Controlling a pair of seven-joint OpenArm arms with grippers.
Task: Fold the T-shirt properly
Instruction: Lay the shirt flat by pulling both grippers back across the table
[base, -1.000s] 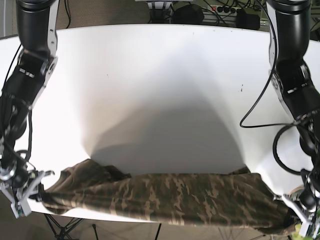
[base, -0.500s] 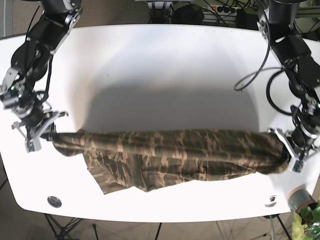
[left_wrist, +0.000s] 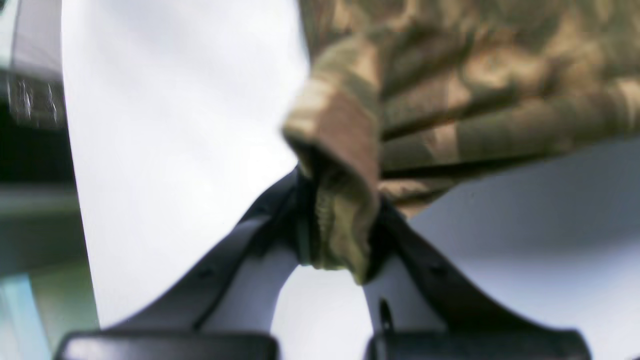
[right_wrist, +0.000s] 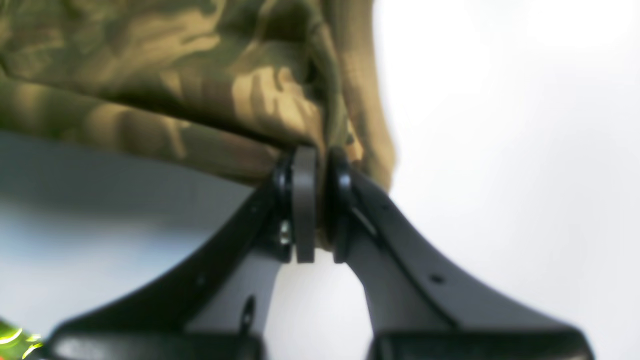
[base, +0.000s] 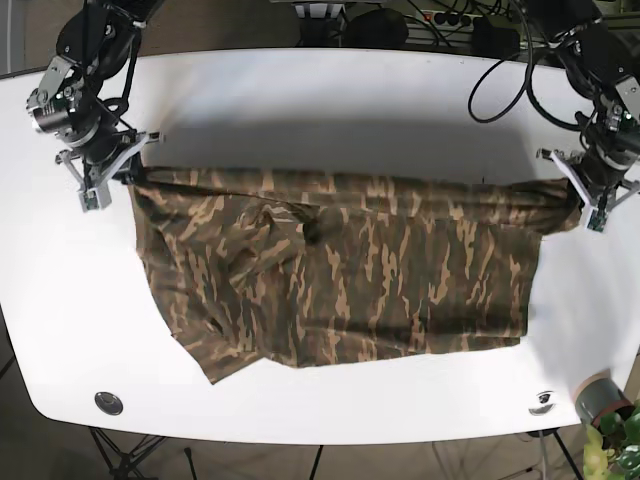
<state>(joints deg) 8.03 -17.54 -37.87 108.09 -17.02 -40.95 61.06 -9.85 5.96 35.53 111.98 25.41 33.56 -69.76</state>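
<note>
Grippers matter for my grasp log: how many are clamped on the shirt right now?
2. The left gripper pinches the T-shirt at its right end in the base view; the right gripper pinches its left end.

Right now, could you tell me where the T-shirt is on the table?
In the base view, the T-shirt lies spread across the middle of the white table, its far corners pinched by the left gripper and right gripper.

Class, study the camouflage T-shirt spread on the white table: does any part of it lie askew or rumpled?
Yes. The camouflage T-shirt lies unevenly: its lower left corner juts out past the rest of the hem, and a bunched wrinkle sits near the middle. The left claw and right claw pinch its top corners.
</note>
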